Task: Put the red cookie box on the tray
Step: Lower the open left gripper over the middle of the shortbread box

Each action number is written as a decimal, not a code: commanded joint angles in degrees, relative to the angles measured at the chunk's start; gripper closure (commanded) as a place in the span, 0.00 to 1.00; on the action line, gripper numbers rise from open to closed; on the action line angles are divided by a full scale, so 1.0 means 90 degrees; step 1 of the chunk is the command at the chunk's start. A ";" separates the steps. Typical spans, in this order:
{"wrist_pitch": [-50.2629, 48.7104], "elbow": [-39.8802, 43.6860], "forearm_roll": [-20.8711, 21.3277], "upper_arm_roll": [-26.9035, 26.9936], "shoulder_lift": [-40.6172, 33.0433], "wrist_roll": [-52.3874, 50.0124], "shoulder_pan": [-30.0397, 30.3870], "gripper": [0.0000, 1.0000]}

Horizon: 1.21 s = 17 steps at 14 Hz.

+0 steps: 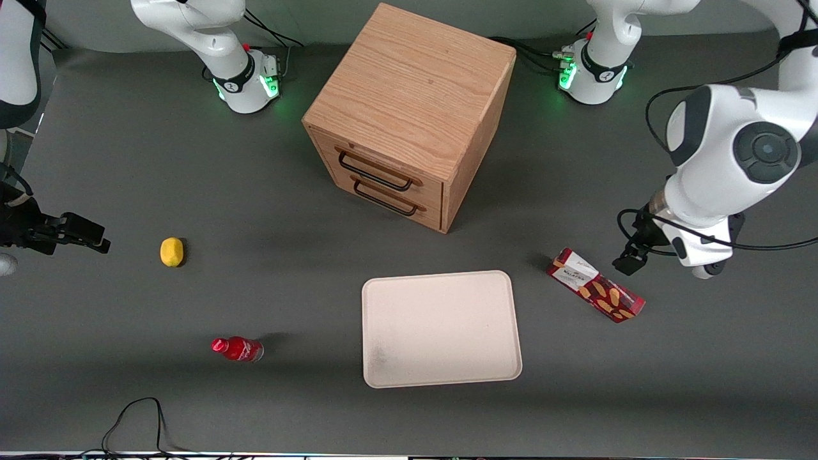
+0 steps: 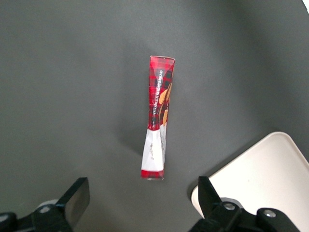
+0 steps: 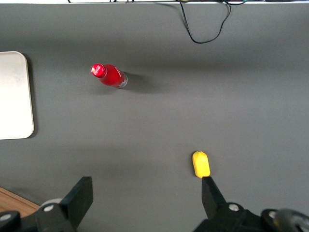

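Observation:
The red cookie box [image 1: 595, 285] lies on the dark table beside the tray [image 1: 441, 329], toward the working arm's end. It is apart from the tray. The tray is cream-white and has nothing on it. My left gripper [image 1: 639, 252] hangs above the table just beside the box, slightly farther from the front camera. In the left wrist view the gripper [image 2: 142, 189] is open and holds nothing, with its fingers [image 2: 77, 193] wide apart. The box [image 2: 158, 116] stands just clear of them, and a corner of the tray [image 2: 270, 174] shows by one finger.
A wooden two-drawer cabinet [image 1: 409, 115] stands farther from the front camera than the tray. A small red bottle [image 1: 238, 349] and a yellow object [image 1: 171, 251] lie toward the parked arm's end. A black cable [image 1: 134, 415] loops at the table's front edge.

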 commanded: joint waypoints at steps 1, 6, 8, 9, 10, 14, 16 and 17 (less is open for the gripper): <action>0.0838 -0.0752 -0.0058 -0.0009 -0.0149 -0.0189 0.0008 0.00; 0.2157 -0.1359 -0.0010 0.0000 0.0318 -0.0199 0.0008 0.00; 0.2538 -0.1359 0.0020 0.0000 0.0601 -0.0335 0.0008 0.00; 0.2714 -0.1359 0.0029 0.0000 0.0738 -0.0355 0.0008 0.00; 0.2890 -0.1359 0.0030 0.0010 0.0875 -0.0355 0.0018 0.00; 0.3495 -0.1359 0.0039 0.0029 0.1343 -0.0365 0.0096 0.00; 0.3701 -0.1359 0.0039 0.0030 0.1530 -0.0375 0.0096 0.00; 0.3721 -0.1359 0.0039 0.0030 0.1569 -0.0365 0.0096 0.00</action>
